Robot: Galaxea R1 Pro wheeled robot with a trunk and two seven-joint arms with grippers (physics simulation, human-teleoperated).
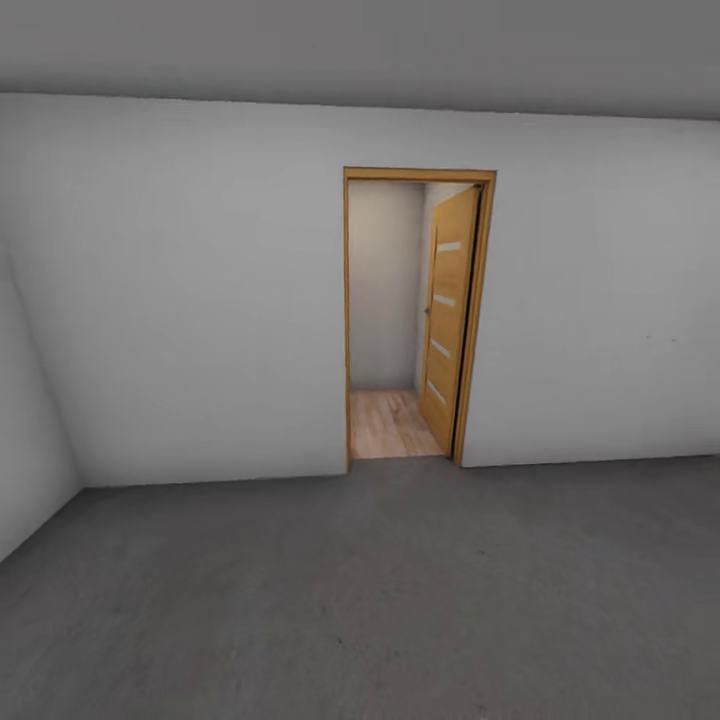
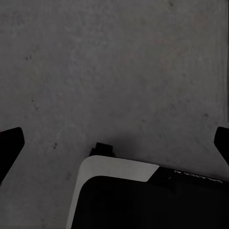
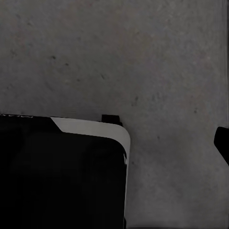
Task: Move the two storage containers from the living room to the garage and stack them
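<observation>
**Robot standing in the garage, facing the doorway**

The head camera is looking across the garage's dark grey concrete floor (image 1: 360, 600) toward a pale wall with a wooden door (image 1: 450, 320) swung open onto light wood planks (image 1: 388, 425). The robot is probably facing this way because the storage containers are waiting somewhere beyond it; none is showing here.

Both wrist cameras are pointing down at the floor, over the robot's black-and-white base (image 2: 119, 191). The left gripper (image 2: 114, 143) is hanging wide open, dark fingertips (image 2: 9, 143) at opposite edges, holding nothing. On the right, one fingertip (image 3: 222, 140) is peeking in, so its spread is hard to judge.
</observation>
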